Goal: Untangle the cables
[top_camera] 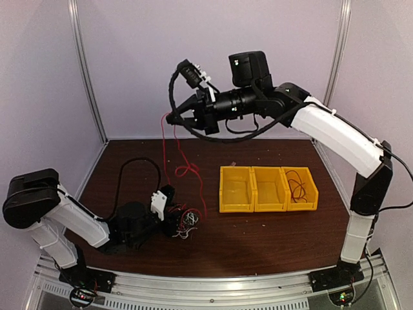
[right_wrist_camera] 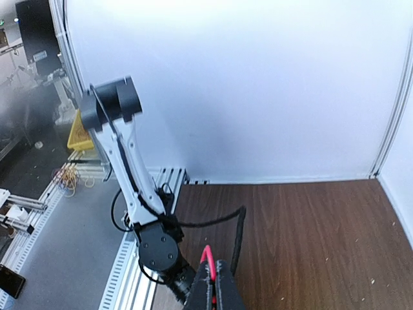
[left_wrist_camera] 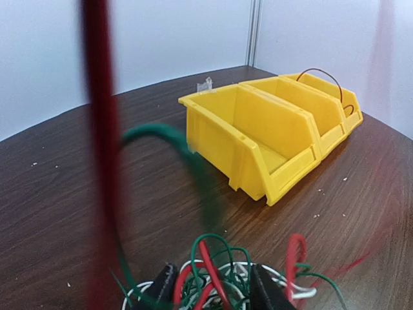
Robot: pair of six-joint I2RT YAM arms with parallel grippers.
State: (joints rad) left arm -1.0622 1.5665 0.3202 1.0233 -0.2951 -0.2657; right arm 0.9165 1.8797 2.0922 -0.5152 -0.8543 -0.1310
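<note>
The cables (top_camera: pixel 187 221) are a tangle of red, green and white wires (left_wrist_camera: pixel 216 274) above the dark table, near its front left. My left gripper (top_camera: pixel 175 218) sits low at this tangle; its fingers (left_wrist_camera: pixel 159 287) stand apart on either side, wires fill the gap and touch both. Whether they press on the wires I cannot tell. My right gripper (top_camera: pixel 171 119) is raised high above the table's back and is shut on one red cable (right_wrist_camera: pixel 208 257). That red cable (top_camera: pixel 177 152) hangs down from it to the tangle and crosses the left wrist view as a blurred red strand (left_wrist_camera: pixel 100 161).
Three joined yellow bins (top_camera: pixel 268 188) stand right of centre; the rightmost holds a thin dark red wire (top_camera: pixel 297 184). In the left wrist view the bins (left_wrist_camera: pixel 258 129) stand just beyond the tangle. A thick black arm cable (top_camera: pixel 139 169) loops over the left arm. White walls enclose the table.
</note>
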